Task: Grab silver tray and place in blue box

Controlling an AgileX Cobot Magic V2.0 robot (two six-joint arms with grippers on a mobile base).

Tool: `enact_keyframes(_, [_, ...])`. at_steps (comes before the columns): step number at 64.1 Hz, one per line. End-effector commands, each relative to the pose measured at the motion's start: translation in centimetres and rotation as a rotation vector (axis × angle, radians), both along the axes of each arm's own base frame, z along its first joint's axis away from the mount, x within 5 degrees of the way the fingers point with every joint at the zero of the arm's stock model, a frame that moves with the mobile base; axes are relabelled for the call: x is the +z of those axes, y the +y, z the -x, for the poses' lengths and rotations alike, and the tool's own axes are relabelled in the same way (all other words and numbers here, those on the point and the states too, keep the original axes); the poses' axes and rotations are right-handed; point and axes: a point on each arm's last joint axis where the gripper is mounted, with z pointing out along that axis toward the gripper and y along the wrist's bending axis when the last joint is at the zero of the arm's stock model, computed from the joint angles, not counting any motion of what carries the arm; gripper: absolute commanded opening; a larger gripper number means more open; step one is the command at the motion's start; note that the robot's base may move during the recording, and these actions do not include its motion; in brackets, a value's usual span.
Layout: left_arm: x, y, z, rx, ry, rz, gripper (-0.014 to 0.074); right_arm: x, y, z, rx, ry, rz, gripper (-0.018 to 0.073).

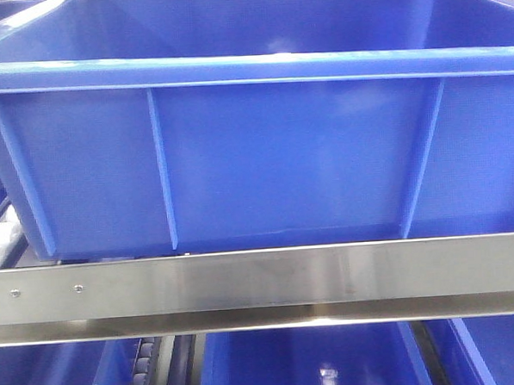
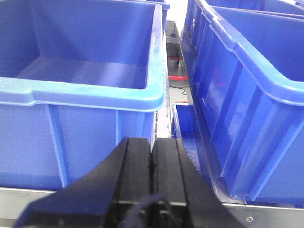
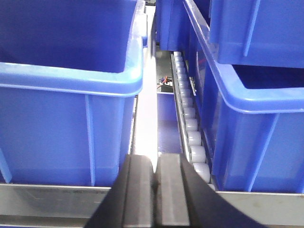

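The blue box (image 1: 264, 158) fills the front view, a deep bin with a thick rim and vertical ribs, standing on a shelf; its inside looks bare where it shows. The silver tray is out of view in every frame. My left gripper (image 2: 152, 142) is shut with nothing between its fingers, pointing at the gap between two deep blue bins. My right gripper (image 3: 155, 159) is shut and empty too, aimed at a similar gap. Neither gripper touches a bin.
A steel rail (image 1: 261, 278) runs along the shelf front below the box. More blue bins (image 1: 309, 362) sit on the level beneath. Deep bins stand on each side of both grippers, such as one blue bin (image 2: 80, 71) at left. White rollers (image 3: 190, 128) line the right gap.
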Motion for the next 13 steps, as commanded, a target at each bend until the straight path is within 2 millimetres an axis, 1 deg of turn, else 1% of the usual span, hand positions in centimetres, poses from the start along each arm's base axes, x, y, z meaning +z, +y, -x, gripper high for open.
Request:
enact_keyframes(1, [0.83, 0.04, 0.17, 0.003, -0.095, 0.011, -0.0104, 0.90, -0.06, 0.18, -0.010, -0.112, 0.016, 0.0049])
enact_keyframes(13, [0.83, 0.04, 0.17, 0.003, -0.095, 0.011, -0.0104, 0.90, -0.06, 0.18, -0.010, -0.112, 0.016, 0.0049])
